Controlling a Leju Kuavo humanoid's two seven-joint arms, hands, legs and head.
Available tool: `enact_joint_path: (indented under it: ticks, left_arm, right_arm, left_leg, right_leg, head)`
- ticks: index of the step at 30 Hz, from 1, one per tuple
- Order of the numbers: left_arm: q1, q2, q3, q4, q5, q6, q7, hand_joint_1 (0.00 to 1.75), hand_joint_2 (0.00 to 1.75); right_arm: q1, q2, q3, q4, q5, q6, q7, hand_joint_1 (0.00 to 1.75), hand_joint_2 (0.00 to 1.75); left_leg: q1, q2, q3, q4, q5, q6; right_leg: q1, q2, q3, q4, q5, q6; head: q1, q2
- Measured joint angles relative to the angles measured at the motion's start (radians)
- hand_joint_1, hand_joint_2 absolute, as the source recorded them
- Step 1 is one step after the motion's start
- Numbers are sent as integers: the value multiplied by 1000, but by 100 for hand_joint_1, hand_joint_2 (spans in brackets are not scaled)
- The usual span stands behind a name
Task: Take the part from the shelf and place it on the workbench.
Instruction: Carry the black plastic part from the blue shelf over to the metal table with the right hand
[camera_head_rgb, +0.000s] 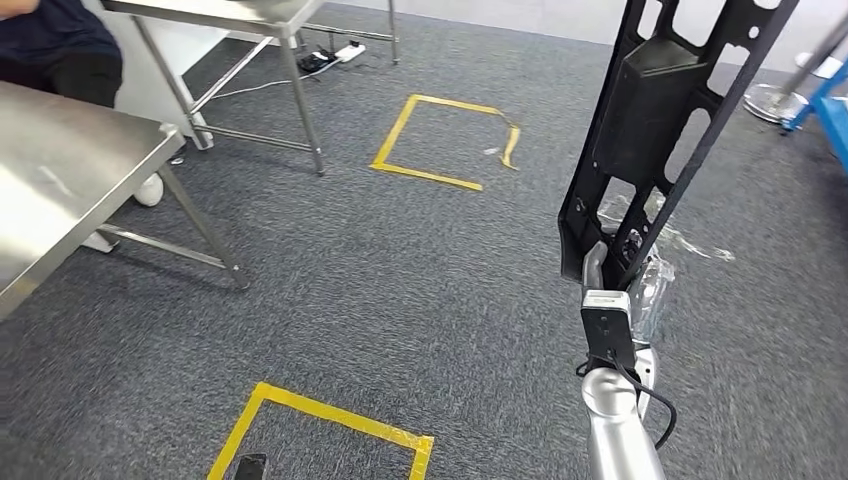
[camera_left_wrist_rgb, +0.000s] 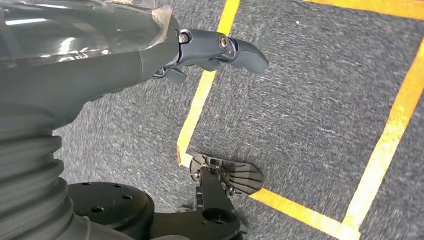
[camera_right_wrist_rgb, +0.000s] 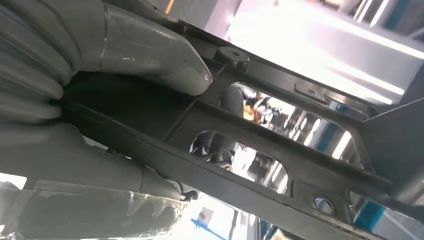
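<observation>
A long black plastic part (camera_head_rgb: 665, 120) with cut-out openings stands upright at the right of the head view. My right hand (camera_head_rgb: 607, 270) grips its lower end, thumb on one face, arm raised in front of me. The right wrist view shows the grey thumb (camera_right_wrist_rgb: 165, 62) pressed on the part's black frame (camera_right_wrist_rgb: 240, 150) from close up. My left hand (camera_left_wrist_rgb: 150, 55) hangs over the carpet with its dark fingers (camera_left_wrist_rgb: 235, 47) extended and holds nothing. The steel workbench (camera_head_rgb: 60, 180) is at the left edge of the head view.
Grey carpet carries two yellow taped squares, one far (camera_head_rgb: 445, 140) and one near (camera_head_rgb: 330, 430). A second steel table (camera_head_rgb: 230, 15) stands at the back left, with a person (camera_head_rgb: 60, 45) in dark clothes beside it. Blue shelf frame (camera_head_rgb: 825, 95) and a round base sit far right.
</observation>
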Motion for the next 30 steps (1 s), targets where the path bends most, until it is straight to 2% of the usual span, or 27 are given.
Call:
enact_joint_path:
  ticks: [1,2,3,5,6,7,9,11,12,13,14,16,17,18,20,21,22,23,24,25,26,27,28,29,30]
  left_arm:
    - [1,0,0,0,-2,0,-2,0,175]
    - [2,-1,0,0,-3,0,-3,0,175]
    - [4,-1,-1,0,-5,0,-3,0,175]
    - [10,0,-1,0,-7,-1,-1,0,175]
    - [13,1,-1,0,-7,-2,-1,0,175]
    - [14,2,-1,0,-6,-4,-2,0,175]
    - [14,2,-1,0,-3,-6,-8,0,175]
    - [16,1,-1,0,3,-4,-12,0,175]
    - [19,1,-1,0,5,-4,-12,0,175]
    - [22,0,-1,0,7,-3,-12,0,175]
    - [24,0,-1,0,9,-2,-12,0,175]
    - [25,-1,0,0,13,-1,-15,0,175]
    - [24,-2,0,0,16,-1,-18,0,175]
    - [23,-3,0,0,17,-1,-20,0,175]
    - [24,-5,0,0,21,-1,-23,0,175]
    - [25,-5,1,0,22,-1,-24,0,175]
    - [25,-6,1,0,24,-1,-26,0,175]
    - [24,-7,2,0,25,-1,-28,0,175]
    - [22,-9,2,0,27,-2,-31,0,175]
    - [19,-11,3,0,28,-2,-34,0,175]
    - [17,-13,3,0,31,-2,-37,0,175]
    - [17,-15,3,0,33,-2,-38,0,175]
    - [17,-15,3,0,35,-2,-40,0,175]
    - [17,-16,3,0,37,-1,-41,0,175]
    - [17,-16,3,0,38,0,-42,0,175]
  right_arm:
    - [5,-1,0,0,-1,-1,-1,175,175]
    - [11,-2,-1,-1,-1,-2,-1,175,175]
    - [18,-3,-1,-2,-1,-4,-2,175,175]
    - [28,-2,-2,-4,-4,-8,-3,175,175]
    - [31,-1,-3,-7,-6,-9,-4,175,175]
    - [33,1,-3,-10,-8,-10,-6,175,175]
    - [35,5,-4,-16,-10,-8,-11,175,175]
    - [35,6,-3,-17,-10,-3,-13,175,175]
    - [35,6,-2,-16,-8,1,-13,175,175]
    - [34,7,-1,-16,-6,4,-13,175,175]
    - [32,7,0,-16,-4,6,-13,175,175]
    - [24,8,3,-16,4,10,-13,175,175]
    - [18,7,4,-16,9,10,-12,175,175]
    - [13,7,6,-16,14,10,-12,175,175]
    - [5,9,8,-15,20,11,-9,175,175]
    - [1,9,9,-15,23,11,-7,175,175]
    - [-3,9,10,-15,25,12,-5,175,175]
    - [-7,9,11,-14,28,14,-4,175,175]
    - [-10,7,12,-13,31,16,-2,175,175]
    - [-12,5,14,-9,32,19,-2,175,175]
    - [-15,3,16,-4,33,22,-1,175,175]
    - [-18,1,19,3,32,25,0,175,175]
    - [-23,-1,23,11,30,26,0,175,175]
    - [-31,-2,27,18,28,27,0,175,175]
    - [-39,-4,31,25,26,28,0,175,175]
  left_leg:
    - [1,-13,-4,5,-2,-7]
    - [2,-24,-9,9,-2,-14]
    - [2,-33,-14,10,-1,-21]
    - [5,-44,-20,9,2,-32]
    - [4,-27,-25,17,-4,-36]
    - [4,-1,-36,40,-19,-40]
    - [3,62,-88,149,-78,-47]
    - [5,81,-150,273,-127,-52]
    - [6,84,-161,296,-127,-52]
    - [6,86,-151,276,-108,-51]
    - [5,93,-120,219,-77,-47]
    - [-2,133,-45,79,-27,-37]
    - [-7,149,-22,36,-16,-31]
    - [-12,156,-14,16,-16,-26]
    - [-16,133,-15,12,-15,-15]
    - [-14,121,-12,7,-11,-9]
    - [-11,110,-8,1,-7,-3]
    - [-7,98,-5,-4,-2,3]
    - [-4,87,-3,-6,1,6]
    - [-2,73,-4,-6,2,8]
    - [-2,59,-4,-6,2,9]
    - [-2,44,-4,-6,2,9]
    - [-1,30,-4,-5,3,8]
    - [0,16,-2,-4,2,8]
    - [1,1,-1,-3,2,6]
  right_leg:
    - [-4,17,28,-61,21,4]
    - [-6,30,45,-97,31,2]
    - [-5,36,52,-110,32,-6]
    - [-3,17,53,-111,36,-25]
    - [-5,7,53,-112,37,-33]
    - [-7,-3,54,-114,38,-42]
    - [-4,-25,55,-115,37,-56]
    - [0,-51,54,-115,35,-61]
    - [2,-64,55,-115,34,-61]
    - [2,-77,55,-115,33,-62]
    - [3,-88,57,-115,33,-63]
    - [8,-110,60,-115,29,-61]
    - [11,-119,61,-115,28,-58]
    - [13,-129,63,-115,26,-54]
    - [14,-147,68,-118,23,-44]
    - [13,-141,68,-116,20,-39]
    - [12,-122,63,-101,10,-36]
    - [11,-93,49,-67,-8,-36]
    - [9,-62,21,-10,-33,-38]
    - [9,-42,-13,61,-61,-41]
    - [9,-34,-47,127,-83,-41]
    - [8,-31,-71,169,-91,-38]
    - [8,-29,-77,173,-84,-31]
    - [7,-26,-61,130,-59,-21]
    - [5,-16,-31,60,-26,-10]
  head:
    - [1,0]
    - [2,0]
    - [2,0]
    - [0,0]
    - [-2,0]
    - [-6,0]
    - [-13,0]
    - [-15,0]
    - [-16,0]
    - [-16,0]
    - [-16,0]
    - [-15,0]
    - [-15,0]
    - [-14,0]
    - [-14,0]
    - [-13,0]
    - [-13,0]
    - [-11,0]
    - [-8,0]
    - [-6,0]
    - [-4,0]
    - [-3,0]
    - [-3,0]
    - [-2,0]
    - [-2,0]
